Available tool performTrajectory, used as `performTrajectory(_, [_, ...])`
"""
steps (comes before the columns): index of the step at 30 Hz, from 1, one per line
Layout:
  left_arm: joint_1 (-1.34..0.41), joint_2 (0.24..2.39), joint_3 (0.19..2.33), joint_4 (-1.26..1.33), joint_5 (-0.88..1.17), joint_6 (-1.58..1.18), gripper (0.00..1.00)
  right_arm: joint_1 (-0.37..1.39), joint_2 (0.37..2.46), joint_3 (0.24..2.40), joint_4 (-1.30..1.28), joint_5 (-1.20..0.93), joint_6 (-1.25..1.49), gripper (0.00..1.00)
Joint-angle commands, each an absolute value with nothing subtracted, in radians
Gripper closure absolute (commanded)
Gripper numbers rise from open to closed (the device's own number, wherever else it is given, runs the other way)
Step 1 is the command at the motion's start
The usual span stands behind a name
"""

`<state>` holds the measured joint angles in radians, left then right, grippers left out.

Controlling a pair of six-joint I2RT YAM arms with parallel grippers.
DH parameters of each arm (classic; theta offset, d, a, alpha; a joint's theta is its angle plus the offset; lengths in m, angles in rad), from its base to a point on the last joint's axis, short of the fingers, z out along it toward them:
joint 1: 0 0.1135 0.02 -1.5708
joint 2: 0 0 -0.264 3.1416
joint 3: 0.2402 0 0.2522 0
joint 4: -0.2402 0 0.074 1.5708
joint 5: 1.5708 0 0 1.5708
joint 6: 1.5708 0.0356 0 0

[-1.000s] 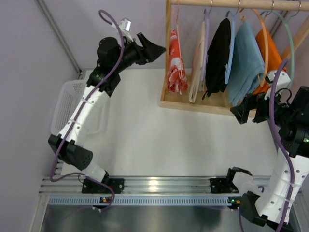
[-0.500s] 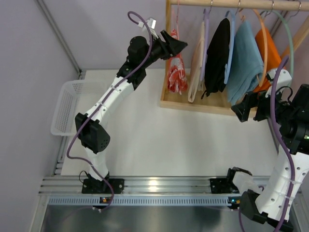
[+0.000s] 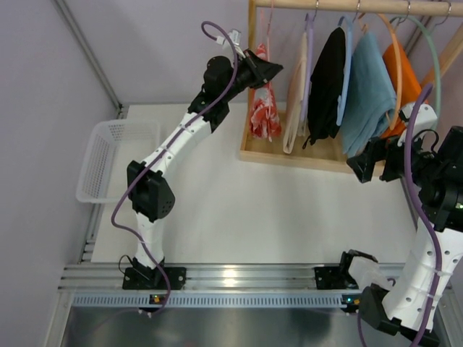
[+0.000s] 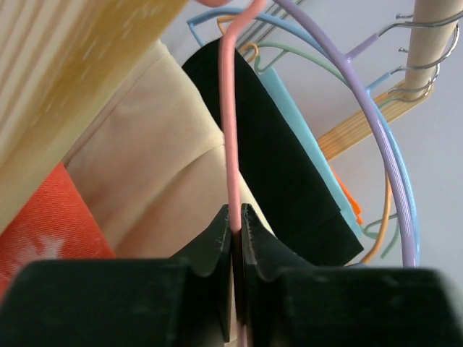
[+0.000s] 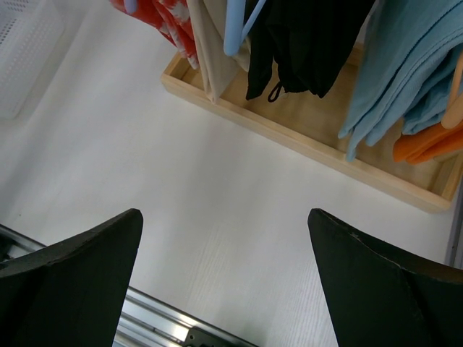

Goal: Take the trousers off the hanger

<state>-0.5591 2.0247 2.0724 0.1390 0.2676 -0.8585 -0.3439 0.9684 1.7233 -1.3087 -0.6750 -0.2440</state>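
Left claw (image 4: 235, 217), open a moment ago, now clamped on pink hanger (image 4: 230, 130) at 12 o'clock: hanger secured, trousers (image 3: 265, 108) still to come off.

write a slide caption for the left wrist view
The left tool shut on the pink hanger, red trousers at lower left

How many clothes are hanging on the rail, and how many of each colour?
red trousers: 1
beige garment: 1
black garment: 1
blue garment: 1
orange garment: 1
Total: 5
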Motion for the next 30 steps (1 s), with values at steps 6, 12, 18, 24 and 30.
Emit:
performTrajectory(6, [-0.564, 2.017, 2.243, 0.272, 0.287, -0.873, 1.0, -0.353, 0.957, 1.756, -1.269, -0.695, -0.256, 0.01])
performTrajectory(12, [-0.583, 2.008, 2.364, 0.29, 0.308, -0.841, 1.0, -0.353, 0.954, 1.753, -1.256, -0.709, -0.25, 0.01])
performTrajectory(18, [-0.617, 1.973, 2.415, 0.293, 0.317, -0.816, 1.0, -0.353, 0.943, 1.758, -1.236, -0.729, -0.241, 0.01])
performTrajectory(24, [-0.63, 1.812, 2.153, 0.29, 0.362, -0.86, 1.0, -0.353, 0.916, 1.752, -1.114, -0.775, -0.166, 0.01])
performTrajectory(30, [-0.635, 1.609, 1.875, 0.287, 0.416, -0.937, 1.0, -0.353, 0.9, 1.701, -0.861, -0.905, 0.085, 0.01])
